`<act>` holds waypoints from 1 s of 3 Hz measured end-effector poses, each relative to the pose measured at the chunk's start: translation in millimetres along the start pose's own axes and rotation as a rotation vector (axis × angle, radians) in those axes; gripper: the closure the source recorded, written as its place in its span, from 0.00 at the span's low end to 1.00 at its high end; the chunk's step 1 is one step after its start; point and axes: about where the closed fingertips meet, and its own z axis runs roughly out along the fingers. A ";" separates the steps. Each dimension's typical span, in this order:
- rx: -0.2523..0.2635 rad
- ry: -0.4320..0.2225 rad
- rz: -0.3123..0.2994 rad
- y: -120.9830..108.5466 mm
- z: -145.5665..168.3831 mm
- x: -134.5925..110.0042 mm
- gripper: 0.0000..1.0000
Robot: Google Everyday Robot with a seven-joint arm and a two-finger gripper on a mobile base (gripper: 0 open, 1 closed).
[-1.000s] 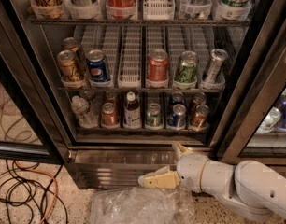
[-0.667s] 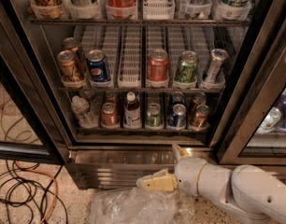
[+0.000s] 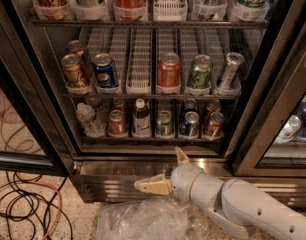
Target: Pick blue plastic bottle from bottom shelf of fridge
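Observation:
The fridge (image 3: 143,181) stands open in front of me. On its bottom shelf (image 3: 153,140) the blue plastic bottle (image 3: 141,118) stands upright, with a white cap, a dark body and a pale label, between a red can (image 3: 117,123) and a green can (image 3: 164,123). My gripper (image 3: 162,170) is below the shelf, in front of the ribbed steel base panel and a little right of the bottle. It is open and empty, one finger pointing left and one pointing up.
A clear crinkled water bottle (image 3: 87,119) stands at the shelf's left end, with blue and brown cans (image 3: 189,124) on the right. Cans fill the rack above. A clear plastic sheet (image 3: 148,219) and cables (image 3: 28,204) lie on the floor. A dark door frame (image 3: 263,104) is at right.
My gripper and arm have shifted slightly left along the base panel. The fingers stay spread. Nothing on the shelves has moved.

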 end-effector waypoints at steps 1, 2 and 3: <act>0.024 0.002 0.019 -6.8 1.3 6.9 0.00; 0.021 0.002 0.017 -5.7 1.3 6.1 0.18; -0.008 0.034 0.003 4.0 5.5 16.3 0.28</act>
